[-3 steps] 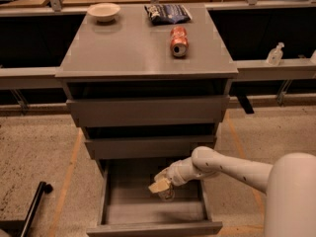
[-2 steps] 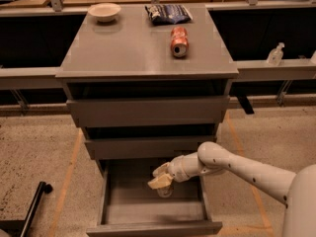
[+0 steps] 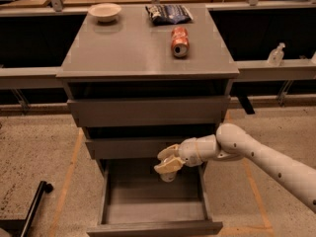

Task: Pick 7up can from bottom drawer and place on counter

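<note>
The bottom drawer (image 3: 154, 227) is pulled open and its grey tray floor is bare. My gripper (image 3: 168, 165) reaches in from the right, over the back of the drawer and just below the middle drawer's front. It is shut on the 7up can (image 3: 168, 176), whose pale body shows under the fingers, held upright above the drawer floor. The counter (image 3: 133, 51) is the broad grey top above the three drawers.
A red-orange can (image 3: 179, 41) lies on its side at the counter's right, with a dark snack bag (image 3: 168, 14) behind it and a pale bowl (image 3: 104, 11) at the back left. A clear bottle (image 3: 275, 54) stands on the right ledge. A black pole (image 3: 33, 205) lies on the floor at the lower left.
My gripper has risen from low in the drawer toward the middle drawer's front, with the can in it. My arm has risen too.
</note>
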Available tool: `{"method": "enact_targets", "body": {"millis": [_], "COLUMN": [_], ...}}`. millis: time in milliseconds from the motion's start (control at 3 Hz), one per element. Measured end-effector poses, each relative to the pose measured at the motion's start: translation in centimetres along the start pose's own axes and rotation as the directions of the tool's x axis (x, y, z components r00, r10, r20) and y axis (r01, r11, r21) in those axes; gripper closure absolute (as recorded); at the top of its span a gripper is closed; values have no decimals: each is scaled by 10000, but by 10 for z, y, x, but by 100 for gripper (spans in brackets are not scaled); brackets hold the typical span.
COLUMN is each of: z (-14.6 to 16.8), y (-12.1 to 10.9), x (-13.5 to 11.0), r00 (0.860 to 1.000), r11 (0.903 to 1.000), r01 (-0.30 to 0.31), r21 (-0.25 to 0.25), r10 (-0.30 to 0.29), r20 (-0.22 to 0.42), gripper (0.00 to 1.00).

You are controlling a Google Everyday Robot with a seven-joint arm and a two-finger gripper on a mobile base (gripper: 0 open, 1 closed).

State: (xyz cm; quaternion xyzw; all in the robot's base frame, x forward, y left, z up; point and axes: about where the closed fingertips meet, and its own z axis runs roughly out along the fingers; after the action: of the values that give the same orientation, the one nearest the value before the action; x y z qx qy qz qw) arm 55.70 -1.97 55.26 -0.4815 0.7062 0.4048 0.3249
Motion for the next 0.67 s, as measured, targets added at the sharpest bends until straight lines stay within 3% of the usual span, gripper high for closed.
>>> {"method": "enact_targets", "body": {"millis": [667], "z": [-69], "y": [-16], "x": [-100], "r00": [9981], "r11": [9938], "r01": [434], "r21": [1025], "r10": [-387], "r20": [-475], "gripper": [100]}}
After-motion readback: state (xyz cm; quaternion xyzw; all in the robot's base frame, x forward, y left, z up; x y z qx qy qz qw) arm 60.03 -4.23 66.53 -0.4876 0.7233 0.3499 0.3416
